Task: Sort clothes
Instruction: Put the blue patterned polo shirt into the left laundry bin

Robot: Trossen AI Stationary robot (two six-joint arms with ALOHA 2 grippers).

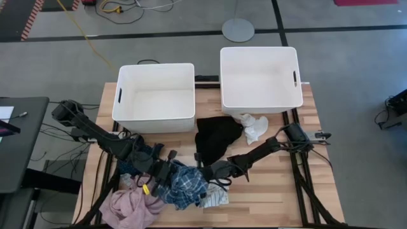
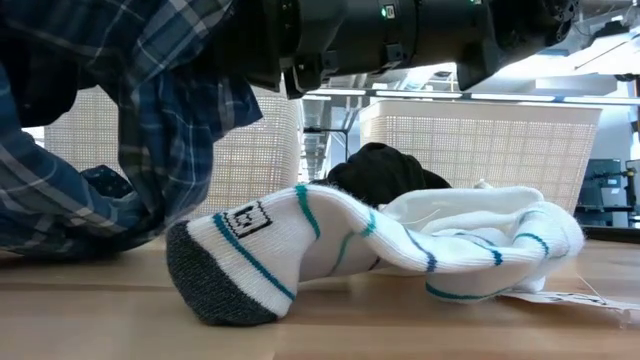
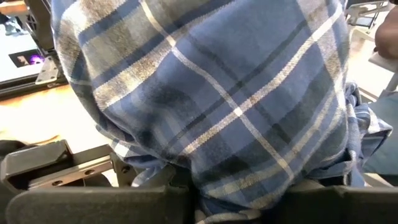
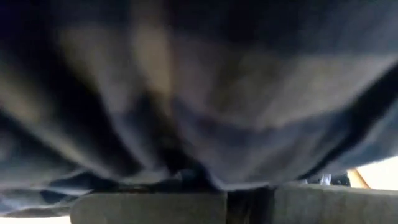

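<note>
The blue plaid garment (image 1: 187, 183) lies bunched near the table's front middle, and both grippers are on it. My left gripper (image 1: 166, 180) comes at it from the left and is shut on it. My right gripper (image 1: 205, 172) comes from the right and is also shut on it. The plaid cloth fills the left wrist view (image 3: 236, 93) and the right wrist view (image 4: 199, 93). A white sock with teal stripes and a grey toe (image 2: 300, 250) lies on the table beside it. The black garment (image 1: 216, 137) lies behind. The pink garment (image 1: 130, 207) and the navy patterned one (image 1: 137, 159) lie at the left. My left gripper pinches a bunched fold of the plaid garment (image 3: 205, 193) between its two fingers, coming from the table's left. The cloth bulges over the fingers and hides the place of contact. My right gripper holds a bunch of the plaid garment (image 4: 205, 177), coming from the table's right. In the low view the cloth (image 2: 150, 120) hangs below the gripper, its lower part on the table.
Two white plastic bins stand at the table's far side, one at the left (image 1: 152, 65) and one at the right (image 1: 261, 49). White socks (image 1: 254, 127) lie in front of the right bin. The front right of the table is bare wood (image 1: 286, 197).
</note>
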